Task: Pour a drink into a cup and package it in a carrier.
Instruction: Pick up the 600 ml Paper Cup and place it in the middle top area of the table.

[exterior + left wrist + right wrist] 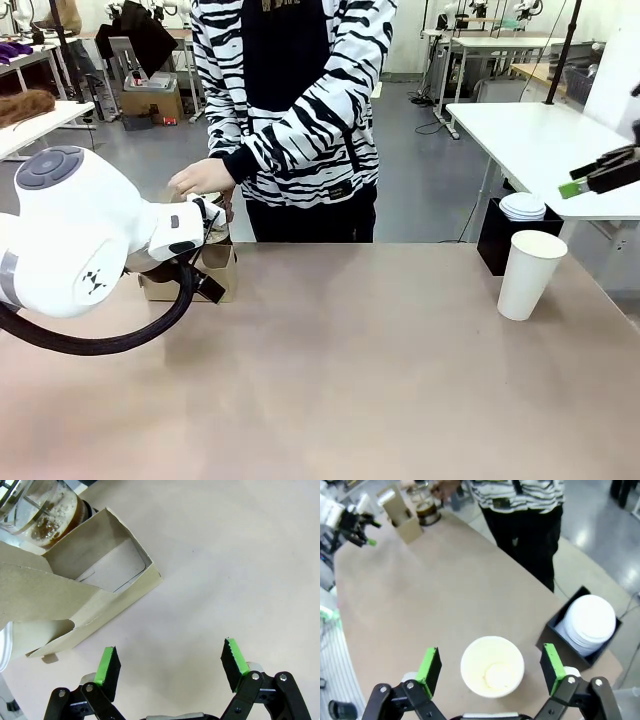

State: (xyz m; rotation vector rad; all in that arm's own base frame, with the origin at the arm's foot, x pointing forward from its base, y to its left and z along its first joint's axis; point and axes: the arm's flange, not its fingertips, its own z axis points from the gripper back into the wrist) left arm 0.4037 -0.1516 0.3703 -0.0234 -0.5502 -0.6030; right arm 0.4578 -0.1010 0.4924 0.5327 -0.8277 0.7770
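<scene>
At the far left of the room a white side table (40, 125) stands on the grey floor (420, 190), with a cardboard box (150, 100) on the floor behind it. The main table (350, 380) has a plain, matte pinkish-beige top, bare across its middle.

The left arm comes in over the table's left end. In its wrist view the left gripper (171, 661) hangs with its jaws spread wide and nothing between them. It is over bare tabletop, just beside the carrier (85, 595). The brown cardboard carrier rests on the table near the far left edge, with its slots open.

Right behind the carrier stands a clear glass jug (30, 505) holding the drink (52, 525), dark amber-brown. A person in a striped top stands at the far side with a hand (200, 178) on the jug.

Well apart from these, near the right end of the table, the cup (530, 275) stands upright and looks empty. The right gripper (490, 664) hovers above it with its jaws wide apart, touching nothing.

At the table's far edge near the cup, a black box holder (495, 240) carries a stack of white lids (522, 207). Beyond it stands another white table (540, 140), with cables trailing on the floor.
</scene>
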